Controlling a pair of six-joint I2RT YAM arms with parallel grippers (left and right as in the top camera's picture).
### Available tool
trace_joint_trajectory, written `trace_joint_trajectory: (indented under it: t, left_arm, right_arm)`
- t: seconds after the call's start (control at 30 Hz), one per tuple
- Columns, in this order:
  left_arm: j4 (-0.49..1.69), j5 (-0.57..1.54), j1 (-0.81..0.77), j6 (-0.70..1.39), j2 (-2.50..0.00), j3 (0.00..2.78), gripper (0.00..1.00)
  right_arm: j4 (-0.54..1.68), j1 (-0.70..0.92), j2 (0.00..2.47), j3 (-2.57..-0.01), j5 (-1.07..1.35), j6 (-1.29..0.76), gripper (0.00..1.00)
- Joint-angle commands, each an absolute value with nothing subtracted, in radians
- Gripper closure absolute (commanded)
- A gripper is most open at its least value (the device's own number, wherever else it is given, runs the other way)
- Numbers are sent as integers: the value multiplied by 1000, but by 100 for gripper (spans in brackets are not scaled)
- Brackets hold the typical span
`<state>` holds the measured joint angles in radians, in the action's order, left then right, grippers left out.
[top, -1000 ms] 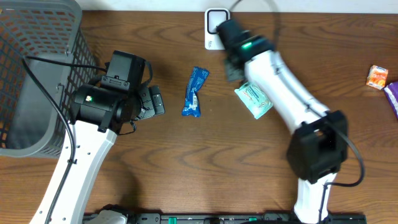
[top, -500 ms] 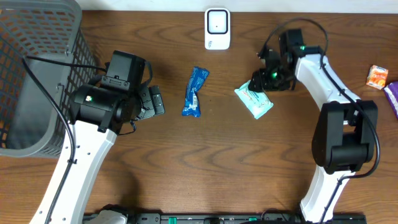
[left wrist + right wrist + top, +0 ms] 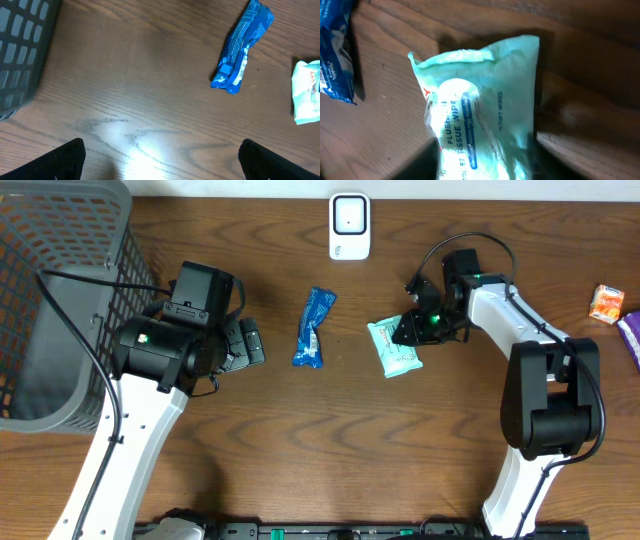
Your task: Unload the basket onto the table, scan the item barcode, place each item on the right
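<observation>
We look down on a brown wooden table (image 3: 330, 440) that fills the overhead frame, with a grey mesh basket (image 3: 50, 300) taking up its upper left corner. The left arm (image 3: 140, 420) rises from the bottom left, and the left gripper (image 3: 167, 162) hangs over bare wood just right of the basket. In its wrist view the two fingers stand wide apart in the bottom corners with nothing between them, so it is released. The right arm (image 3: 520, 320) climbs from the bottom right and bends back toward the centre, so the right gripper (image 3: 410, 328) sits at the upper right edge of the pale green wipes pack (image 3: 393, 347). That pack lies on the table right of centre, below and to the right of the scanner. In the right wrist view it fills the middle of the frame, with "toilet tissue wipes" printed on it and dark blurred shapes on either side of its lower end. We cannot tell whether the fingers are clamped on it or only flank it. A blue wrapper (image 3: 313, 328) lies slightly tilted near the centre, left of the pack and apart from it. The white scanner (image 3: 349, 225) stands at the top centre edge. At the far right edge sit two small things, a little orange packet (image 3: 607, 303) and, just below it, a purple item (image 3: 632, 335) cut off by the frame.
</observation>
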<state>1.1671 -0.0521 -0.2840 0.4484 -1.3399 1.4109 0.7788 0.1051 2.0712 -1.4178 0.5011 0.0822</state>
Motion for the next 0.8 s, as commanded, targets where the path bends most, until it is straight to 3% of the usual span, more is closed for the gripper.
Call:
trace_joint_trajectory:
  t: [0.0, 0.2, 0.6, 0.63, 0.77]
  left_arm:
    - [1169, -65, -280, 458, -1345, 1409, 2]
    - [1169, -64, -280, 458, -1345, 1409, 2]
    - [1169, -65, -280, 458, -1346, 1409, 2]
    - [1169, -65, -280, 458, -1345, 1409, 2]
    - [1169, -65, -280, 458, -1345, 1409, 2]
  right_arm:
    - [757, 109, 2080, -1412, 520, 59, 31]
    - [736, 97, 2080, -1412, 488, 8, 19]
    - [687, 145, 2080, -1348, 448, -31, 22]
    - [669, 152, 2080, -1336, 445, -50, 25]
    - [618, 169, 2080, -1311, 446, -131, 73]
